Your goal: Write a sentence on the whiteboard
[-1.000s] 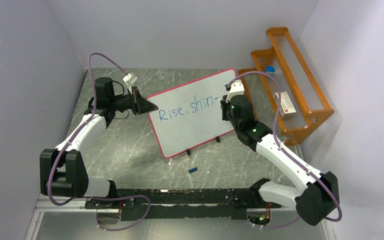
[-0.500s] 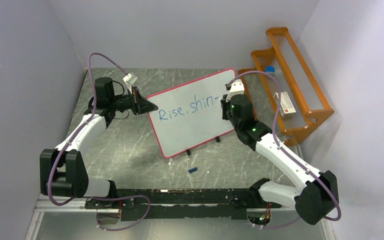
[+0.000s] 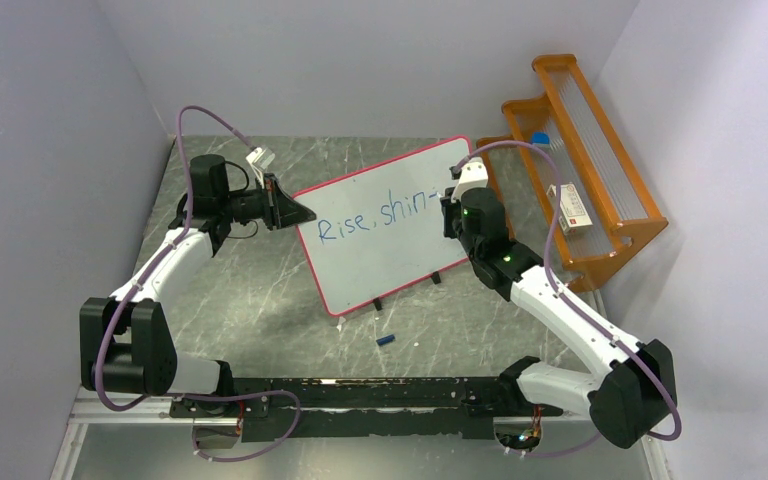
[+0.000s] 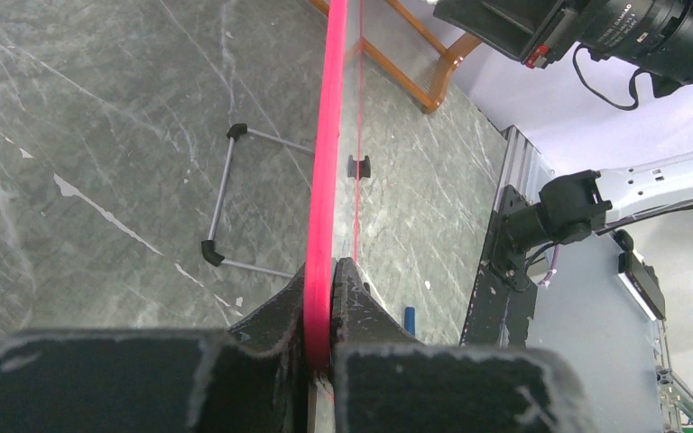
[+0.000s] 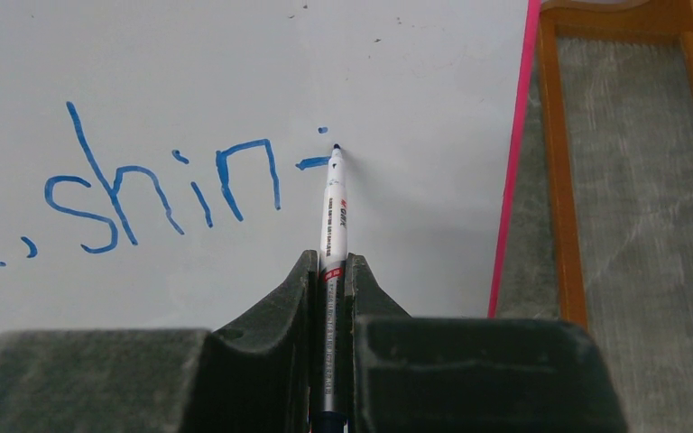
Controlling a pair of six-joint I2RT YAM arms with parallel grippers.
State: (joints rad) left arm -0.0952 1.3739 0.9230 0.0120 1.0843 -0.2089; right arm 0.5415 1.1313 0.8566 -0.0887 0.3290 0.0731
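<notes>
nothing moved | left claw (image 4: 329, 271) clamps whiteboard (image 4: 328, 135) edge | marker (image 5: 334, 216) near right edge

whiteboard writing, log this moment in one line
left gripper: shut on whiteboard frame | right gripper: shut on marker | marker tip: at stroke after "shin" | sentence: unfinished

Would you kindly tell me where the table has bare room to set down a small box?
Bare stone lies between the left arm and the whiteboard, and behind the board toward the back wall. Crowded: the right side, where right arm, board and orange rack meet; a blue piece lies out front.
</notes>
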